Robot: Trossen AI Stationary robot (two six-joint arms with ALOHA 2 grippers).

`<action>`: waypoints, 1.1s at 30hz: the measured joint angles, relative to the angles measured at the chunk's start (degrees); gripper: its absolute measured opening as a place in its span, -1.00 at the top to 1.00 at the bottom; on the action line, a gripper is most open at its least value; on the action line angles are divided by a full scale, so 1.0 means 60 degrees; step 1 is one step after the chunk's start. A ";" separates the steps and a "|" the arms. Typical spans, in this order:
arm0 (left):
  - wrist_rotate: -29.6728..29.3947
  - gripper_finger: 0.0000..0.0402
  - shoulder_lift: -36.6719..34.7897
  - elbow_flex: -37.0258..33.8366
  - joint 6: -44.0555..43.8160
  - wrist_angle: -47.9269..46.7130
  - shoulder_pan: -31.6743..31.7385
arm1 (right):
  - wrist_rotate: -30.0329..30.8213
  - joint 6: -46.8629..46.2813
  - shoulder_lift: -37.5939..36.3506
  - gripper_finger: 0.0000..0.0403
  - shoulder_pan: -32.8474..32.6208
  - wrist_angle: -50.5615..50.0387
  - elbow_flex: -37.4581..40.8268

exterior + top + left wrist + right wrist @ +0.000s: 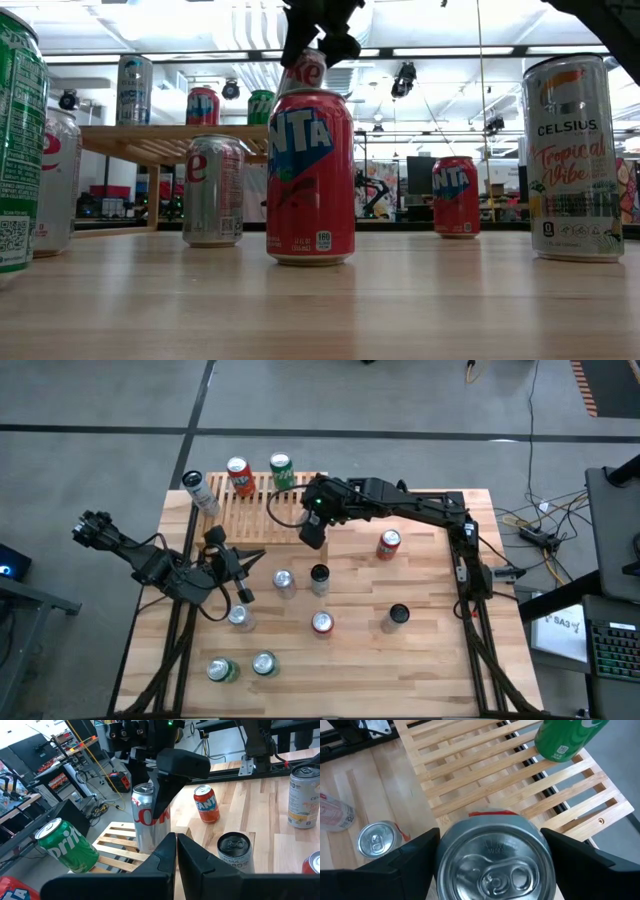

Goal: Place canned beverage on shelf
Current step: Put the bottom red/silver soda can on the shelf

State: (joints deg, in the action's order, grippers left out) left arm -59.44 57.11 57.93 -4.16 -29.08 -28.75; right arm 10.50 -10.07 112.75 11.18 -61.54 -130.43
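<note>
Three cans already on shelf (262, 503). Your right gripper (312, 530) holds silver-red cola can (145, 817), fingers spread wide around it, at shelf's near edge, apparently not set down. Left gripper (243, 559) idle over counter (420, 650), fingers shut, empty. Many cans left.

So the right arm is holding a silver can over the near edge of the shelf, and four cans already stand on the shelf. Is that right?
Not quite: three cans stand on the shelf, not four. The high view shows a white can, a red can and a green can there. The rest holds: the right gripper has its fingers around a silver can at the shelf's near edge.
</note>
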 joint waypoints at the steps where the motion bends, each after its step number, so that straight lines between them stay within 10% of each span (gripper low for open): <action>1: 0.0000 1.00 0.0000 0.0000 0.0000 0.0000 0.0000 | 0.0004 0.0000 0.0000 -0.62 0.0000 0.0037 0.0000; 33: 0.0827 1.00 0.0172 -0.0253 -0.1126 0.0000 -0.0004 | 0.0034 0.0926 -0.1139 -0.67 -0.0208 0.0406 -0.0750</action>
State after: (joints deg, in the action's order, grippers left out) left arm -54.48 58.14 56.41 -10.92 -29.08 -28.77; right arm 10.71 -4.51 105.92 9.93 -59.11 -134.93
